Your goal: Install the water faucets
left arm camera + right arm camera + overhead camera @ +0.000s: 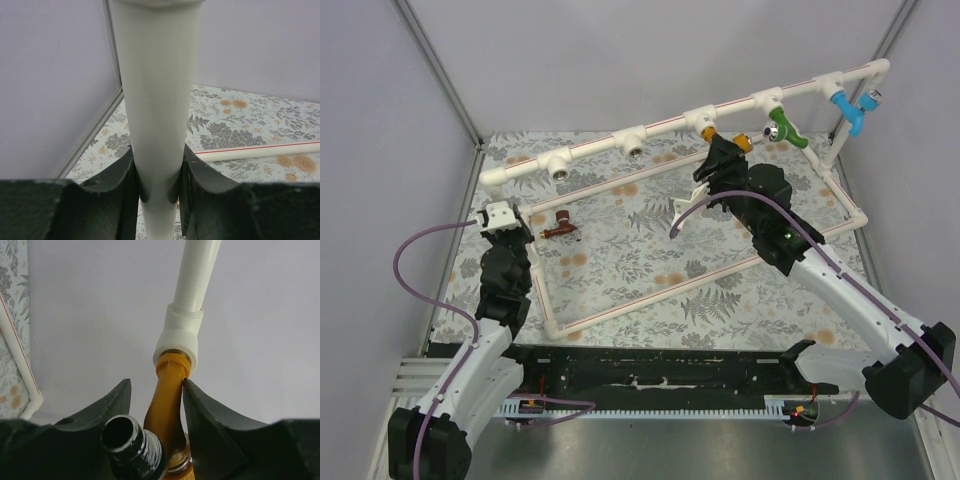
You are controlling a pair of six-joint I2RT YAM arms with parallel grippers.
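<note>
The left gripper (500, 216) is clamping tight on the white plastic pipe frame (650, 128) at its left end. In the left wrist view both dark fingers (120, 185) are pressing against opposite sides of the round pipe.

The right gripper (155, 395) is reaching to the far rail of the frame, right of its middle. There the orange-yellow plastic tap (167, 390) is sitting with its end in a white tee fitting (177, 337). The right gripper's fingers are straddling this tap. One finger (205, 410) is lying against the tap's orange body, while a narrow gap is showing between the body and the other finger. A dark, ringed round mouth (131, 442) is sitting just in front of the tap, next to that other finger, and it is unclear whether it belongs to the tap. Whether the right gripper is actually squeezing the tap cannot be told.

The dark reddish-brown plastic tap (560, 228) is lying on the fern-patterned table cover (650, 265). It is inside the frame's lower rectangle, near the left gripper and not touching it.

Further right on the far rail, a green tap (783, 130) and a light blue tap (848, 108) are hanging from their fittings. The green one is just beside the right gripper and the blue one is at the far right corner.
</note>
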